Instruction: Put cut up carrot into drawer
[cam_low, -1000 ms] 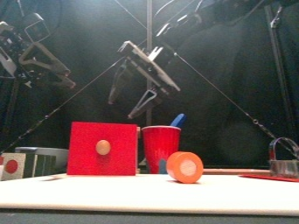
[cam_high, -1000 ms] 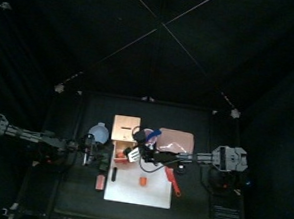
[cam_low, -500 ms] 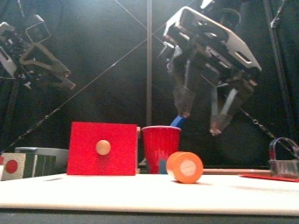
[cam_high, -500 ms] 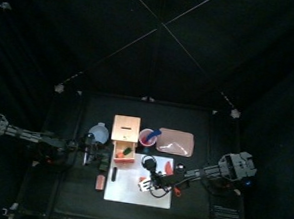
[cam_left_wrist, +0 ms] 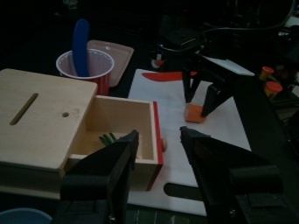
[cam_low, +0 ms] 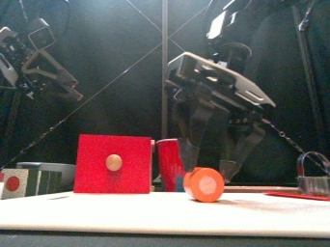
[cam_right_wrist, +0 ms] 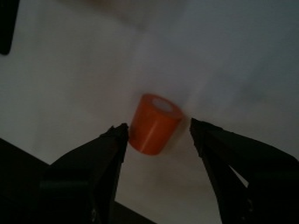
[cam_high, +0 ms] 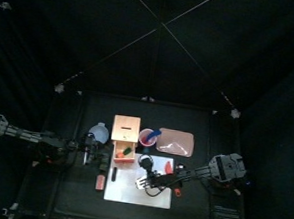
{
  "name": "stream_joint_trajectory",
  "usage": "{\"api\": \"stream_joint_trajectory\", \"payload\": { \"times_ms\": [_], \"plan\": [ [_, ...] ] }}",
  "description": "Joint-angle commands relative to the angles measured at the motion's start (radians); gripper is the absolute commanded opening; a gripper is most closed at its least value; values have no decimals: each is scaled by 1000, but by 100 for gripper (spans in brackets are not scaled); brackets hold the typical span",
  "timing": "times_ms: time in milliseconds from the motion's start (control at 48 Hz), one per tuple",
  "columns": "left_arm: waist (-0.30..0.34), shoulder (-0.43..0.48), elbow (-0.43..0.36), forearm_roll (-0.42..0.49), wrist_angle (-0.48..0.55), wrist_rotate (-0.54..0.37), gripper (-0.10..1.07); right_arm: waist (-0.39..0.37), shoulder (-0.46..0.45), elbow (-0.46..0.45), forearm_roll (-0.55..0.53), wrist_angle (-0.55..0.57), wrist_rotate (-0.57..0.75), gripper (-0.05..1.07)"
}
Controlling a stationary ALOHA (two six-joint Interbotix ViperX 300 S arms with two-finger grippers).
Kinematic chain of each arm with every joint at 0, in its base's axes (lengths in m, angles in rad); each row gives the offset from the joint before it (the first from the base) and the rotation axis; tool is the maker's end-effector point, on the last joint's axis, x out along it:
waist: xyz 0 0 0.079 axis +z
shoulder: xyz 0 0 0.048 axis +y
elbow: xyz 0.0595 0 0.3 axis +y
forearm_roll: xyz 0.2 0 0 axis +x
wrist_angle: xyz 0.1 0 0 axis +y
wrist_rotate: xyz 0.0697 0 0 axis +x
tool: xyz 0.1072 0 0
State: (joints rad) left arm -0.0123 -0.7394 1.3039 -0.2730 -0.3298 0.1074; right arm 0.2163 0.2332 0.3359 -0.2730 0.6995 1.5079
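The cut up carrot [cam_right_wrist: 155, 122] is a short orange chunk lying on a white board [cam_right_wrist: 70, 79]. It also shows in the front view [cam_low: 203, 183] and the left wrist view [cam_left_wrist: 197, 110]. My right gripper [cam_right_wrist: 156, 129] is open and low over the board, one jaw on each side of the chunk without closing on it; it shows in the top view [cam_high: 146, 180] too. The drawer [cam_left_wrist: 93, 131] is a tan wooden box with its red-fronted tray [cam_low: 114, 163] pulled open. My left gripper [cam_left_wrist: 163, 157] is open and empty, held beside the open drawer.
A red cup [cam_left_wrist: 87, 66] with a blue utensil and a pink container [cam_left_wrist: 117, 52] stand right of the drawer. A red knife [cam_left_wrist: 170, 76] lies on the board's far part. Something green lies inside the drawer [cam_left_wrist: 107, 137]. A blue bowl [cam_high: 99, 133] sits left of the drawer.
My right gripper has swung from near the cup toward the board's front and dropped down, so its open jaws now straddle the carrot chunk. The left arm has not moved.
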Motion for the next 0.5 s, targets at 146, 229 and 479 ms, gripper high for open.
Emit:
{"api": "stream_joint_trajectory", "payload": {
  "times_ms": [146,229,479],
  "plan": [
    [3,3,-11,-6,-9,0,81,-18,0,-26,-11,-8,-2,89],
    [3,3,-9,-6,-9,0,81,-12,6,-28,-2,-9,-2,87],
    [3,2,-9,-6,-9,0,81,-12,8,-29,11,-8,0,74]
  ]
}}
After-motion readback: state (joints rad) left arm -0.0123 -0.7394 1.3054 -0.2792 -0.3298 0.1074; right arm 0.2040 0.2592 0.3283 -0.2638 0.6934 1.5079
